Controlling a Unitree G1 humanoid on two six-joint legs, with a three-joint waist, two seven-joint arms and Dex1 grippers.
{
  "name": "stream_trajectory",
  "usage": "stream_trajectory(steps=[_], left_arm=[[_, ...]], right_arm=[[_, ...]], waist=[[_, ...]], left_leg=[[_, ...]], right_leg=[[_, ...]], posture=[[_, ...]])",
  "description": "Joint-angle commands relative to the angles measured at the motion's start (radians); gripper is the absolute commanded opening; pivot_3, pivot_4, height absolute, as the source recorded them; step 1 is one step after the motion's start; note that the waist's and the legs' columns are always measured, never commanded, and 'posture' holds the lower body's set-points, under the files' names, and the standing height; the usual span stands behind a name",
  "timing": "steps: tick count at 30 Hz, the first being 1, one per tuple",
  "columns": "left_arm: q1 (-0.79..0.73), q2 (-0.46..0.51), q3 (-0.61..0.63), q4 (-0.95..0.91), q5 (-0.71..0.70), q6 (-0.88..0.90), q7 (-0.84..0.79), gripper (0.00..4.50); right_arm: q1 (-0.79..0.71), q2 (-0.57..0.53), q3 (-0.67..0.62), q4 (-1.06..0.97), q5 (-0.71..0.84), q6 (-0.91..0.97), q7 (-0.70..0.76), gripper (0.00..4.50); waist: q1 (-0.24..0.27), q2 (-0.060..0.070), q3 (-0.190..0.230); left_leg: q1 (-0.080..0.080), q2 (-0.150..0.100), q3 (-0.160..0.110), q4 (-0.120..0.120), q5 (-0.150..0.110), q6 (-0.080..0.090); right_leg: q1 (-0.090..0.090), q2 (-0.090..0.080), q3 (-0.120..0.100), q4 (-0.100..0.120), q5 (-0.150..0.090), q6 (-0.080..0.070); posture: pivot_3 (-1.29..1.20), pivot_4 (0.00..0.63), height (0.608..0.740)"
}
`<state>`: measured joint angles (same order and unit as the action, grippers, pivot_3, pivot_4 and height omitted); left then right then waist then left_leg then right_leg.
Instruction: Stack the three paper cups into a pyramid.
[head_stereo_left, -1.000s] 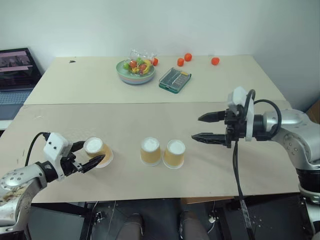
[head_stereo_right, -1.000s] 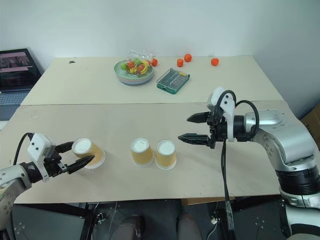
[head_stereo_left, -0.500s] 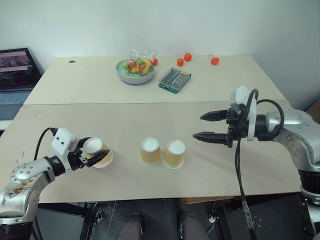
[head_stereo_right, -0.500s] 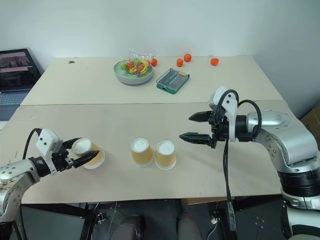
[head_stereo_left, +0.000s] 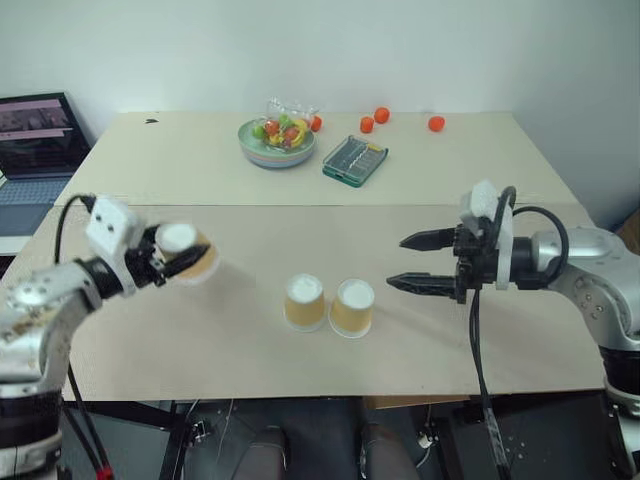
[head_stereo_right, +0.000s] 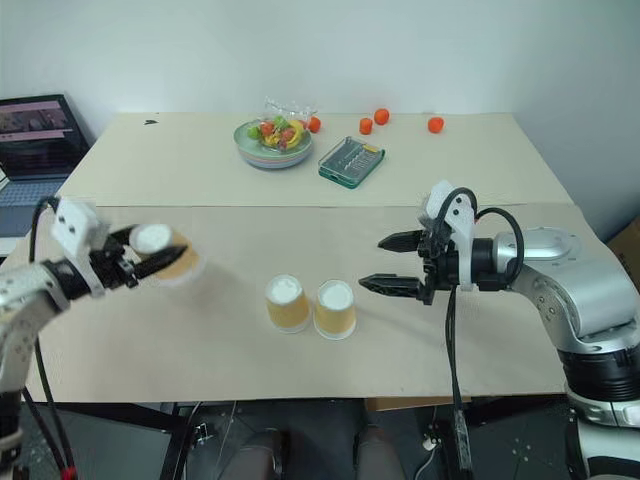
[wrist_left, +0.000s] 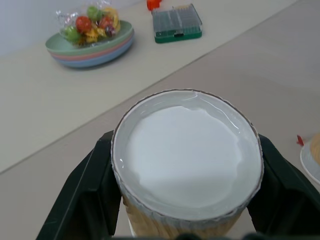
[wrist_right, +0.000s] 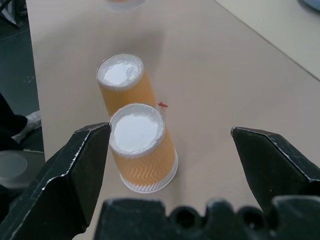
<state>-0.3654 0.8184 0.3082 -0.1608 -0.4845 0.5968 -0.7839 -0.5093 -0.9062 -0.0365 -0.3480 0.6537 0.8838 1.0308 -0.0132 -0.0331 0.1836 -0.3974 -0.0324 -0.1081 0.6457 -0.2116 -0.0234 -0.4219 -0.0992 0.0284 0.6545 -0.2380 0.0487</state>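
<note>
1. Left hand (head_stereo_left: 172, 262) clamped on one upturned paper cup (head_stereo_left: 188, 254) — lifted clear of the worktop (head_stereo_left: 230, 340), out at the left.
2. Right hand (head_stereo_left: 412, 262) spread wide, holding nothing, beside the two base cups (head_stereo_left: 329, 304), touching, upside down.
3. Light, thin-walled, probably easily crushed — best gripped gently around the sides.

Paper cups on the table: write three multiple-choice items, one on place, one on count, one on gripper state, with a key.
1. Where do the two free paper cups stand?
A. Side by side, mid-table
B. In the fruit bowl
C. On the laptop

2. How many paper cups in all?
A. Two
B. Three
C. Five

3. The left gripper is:
A. Open and empty
B. Shut on a third paper cup
C. Shut on an orange fruit

Key: 1 A, they stand upside down, next to each other; 2 B, two standing plus one held; 3 B, the black fingers clamp its sides, lifted off the table.
</note>
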Motion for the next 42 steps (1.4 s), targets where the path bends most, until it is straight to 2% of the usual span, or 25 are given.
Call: stream_trajectory(steps=[1,9,17,20,26,33,42], left_arm=[[-0.105,0.018,-0.014,-0.001,-0.038,0.068,0.010,2.70],[-0.280,0.027,-0.143,-0.085,-0.156,0.270,-0.065,2.70],[-0.400,0.076,-0.222,-0.064,-0.195,0.312,-0.197,2.70],[-0.525,0.033,-0.298,0.008,-0.166,0.287,-0.239,2.70],[-0.638,-0.048,-0.383,0.069,-0.162,0.340,-0.259,2.70],[-0.650,-0.103,-0.448,0.100,-0.093,0.257,-0.294,2.70],[-0.662,-0.170,-0.493,0.063,-0.085,0.254,-0.333,2.70]], right_arm=[[0.054,-0.047,-0.085,-0.051,0.034,0.011,0.006,4.50],[0.217,-0.123,-0.244,-0.148,0.115,0.035,0.008,4.50],[0.277,-0.118,-0.298,-0.191,0.158,0.043,-0.044,4.50],[0.293,-0.094,-0.291,-0.222,0.172,0.040,-0.087,4.50],[0.317,-0.058,-0.274,-0.262,0.182,0.039,-0.156,4.50],[0.357,-0.037,-0.288,-0.315,0.206,0.048,-0.224,4.50],[0.362,-0.042,-0.273,-0.320,0.204,0.039,-0.285,4.50]], waist=[[0.000,0.000,0.000],[-0.009,0.000,0.000],[-0.015,-0.001,0.000],[-0.012,-0.001,0.000],[-0.004,-0.001,0.000],[-0.010,-0.001,0.000],[-0.006,-0.001,0.000]], left_leg=[[0.000,0.000,0.000,0.000,0.000,0.000],[0.000,0.000,0.000,0.000,0.000,0.000],[0.001,0.001,0.001,0.000,0.000,0.000],[0.001,0.002,0.001,0.000,0.000,0.000],[0.000,0.002,0.001,0.002,0.000,0.000],[0.000,0.003,0.001,0.002,0.000,0.000],[0.000,0.003,0.001,0.003,0.000,0.001]], right_leg=[[0.000,0.000,0.000,0.000,0.000,0.000],[0.000,0.000,0.000,0.000,0.000,0.000],[0.001,0.002,0.001,0.001,0.000,0.001],[0.001,0.003,0.001,0.001,0.000,0.000],[0.001,0.003,0.001,0.000,0.000,0.001],[0.000,0.004,0.003,0.001,0.000,0.000],[0.001,0.004,0.003,0.001,0.000,0.000]], posture=[[0.00,0.150,0.740],[0.00,0.150,0.740],[0.00,0.150,0.740],[0.00,0.150,0.740],[0.00,0.150,0.740],[0.00,0.150,0.740],[0.00,0.150,0.740]])
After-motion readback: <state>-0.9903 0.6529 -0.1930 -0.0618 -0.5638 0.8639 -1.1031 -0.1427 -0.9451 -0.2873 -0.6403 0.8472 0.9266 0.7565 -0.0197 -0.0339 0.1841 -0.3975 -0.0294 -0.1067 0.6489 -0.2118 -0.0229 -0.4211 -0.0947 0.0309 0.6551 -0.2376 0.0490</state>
